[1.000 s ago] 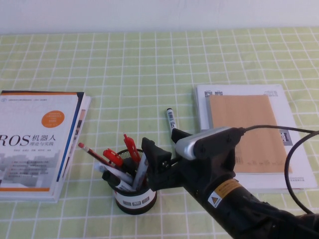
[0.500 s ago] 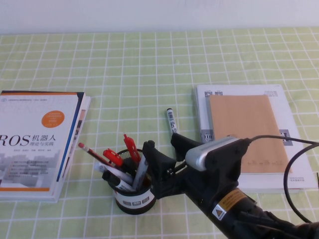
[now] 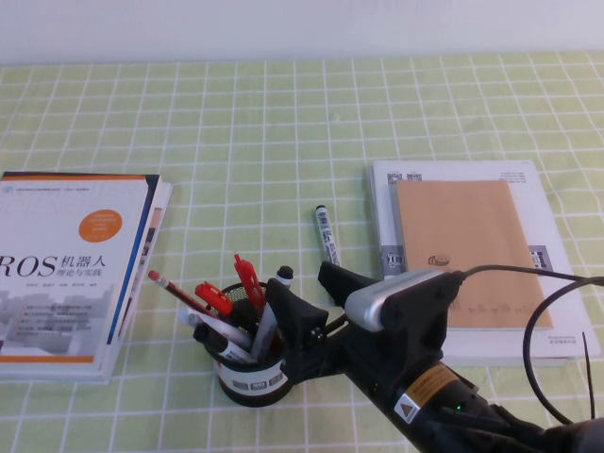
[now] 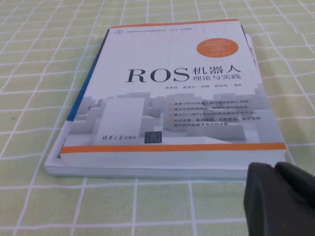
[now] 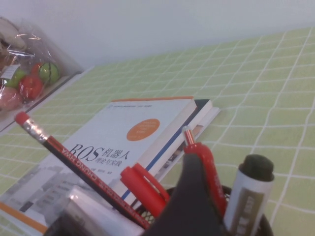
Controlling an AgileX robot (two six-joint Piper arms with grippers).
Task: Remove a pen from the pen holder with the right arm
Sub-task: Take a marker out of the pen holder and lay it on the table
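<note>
Pens stand bunched in the black mesh pen holder (image 3: 247, 382), which sits on the table toward its near edge, between the two stacks of books. The right gripper (image 3: 311, 300) is at the holder's right rim with its jaws spread and nothing grasped. One finger (image 3: 288, 316) reaches over the rim, just beside a grey marker with a black cap (image 3: 283, 275). The other finger lies outside the holder, over the cloth. A red pen (image 3: 248, 279) leans close behind that inner finger. A red-and-black pencil (image 3: 175, 291) with an eraser tip slants out toward the table's left edge. A second marker (image 3: 326, 231) lies loose on the cloth just beyond the gripper, apart from it.

The left gripper (image 4: 283, 196) hangs low near a corner of the ROS textbook (image 3: 66, 274) by the left edge; whether it is clenched cannot be told.

The table wears a green cloth with a white grid (image 3: 283, 142). Near the right edge a brown notebook (image 3: 462, 245) lies on a white book (image 3: 566, 351), and a black cable (image 3: 557, 297) loops over them. A pale wall (image 3: 283, 28) runs behind the far edge.
</note>
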